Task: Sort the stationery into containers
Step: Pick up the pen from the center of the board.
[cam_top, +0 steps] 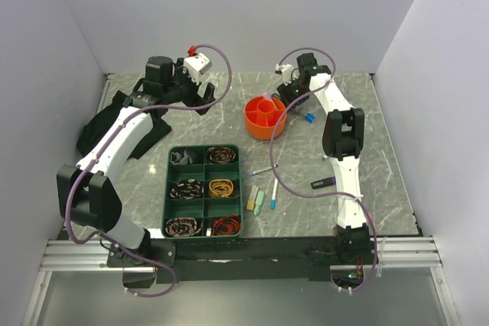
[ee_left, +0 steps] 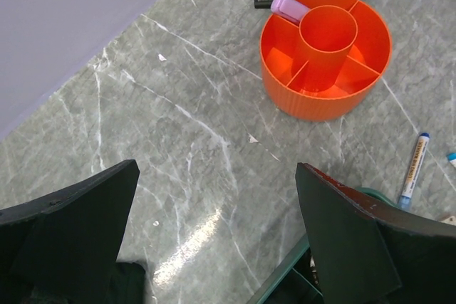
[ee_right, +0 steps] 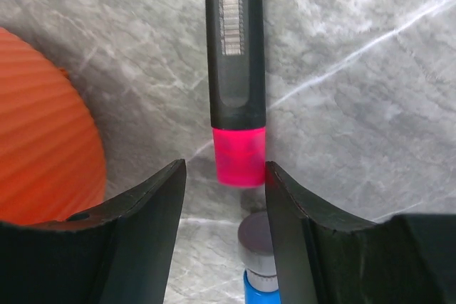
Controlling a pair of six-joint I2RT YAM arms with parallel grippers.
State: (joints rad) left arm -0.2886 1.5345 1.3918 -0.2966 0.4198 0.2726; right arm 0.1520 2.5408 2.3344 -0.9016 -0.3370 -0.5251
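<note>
The round orange pot (cam_top: 263,116) stands at mid-table; it also shows in the left wrist view (ee_left: 325,55) with a pale purple marker (ee_left: 288,7) leaning in one section. My right gripper (ee_right: 224,197) is open and low behind the pot (ee_right: 43,147). Its fingers stand on either side of the pink cap of a black highlighter (ee_right: 236,69) lying on the table. A blue marker (ee_right: 258,261) with a grey end lies under the jaws. My left gripper (ee_left: 217,204) is open and empty, above bare table to the left of the pot.
A green divided tray (cam_top: 204,188) of coiled items sits at the near centre. Pale green and beige erasers (cam_top: 257,200), a white-blue pen (cam_top: 273,196), a thin pen (cam_top: 260,171) and a black piece (cam_top: 323,182) lie right of it. Black cloth (cam_top: 114,124) lies at the left.
</note>
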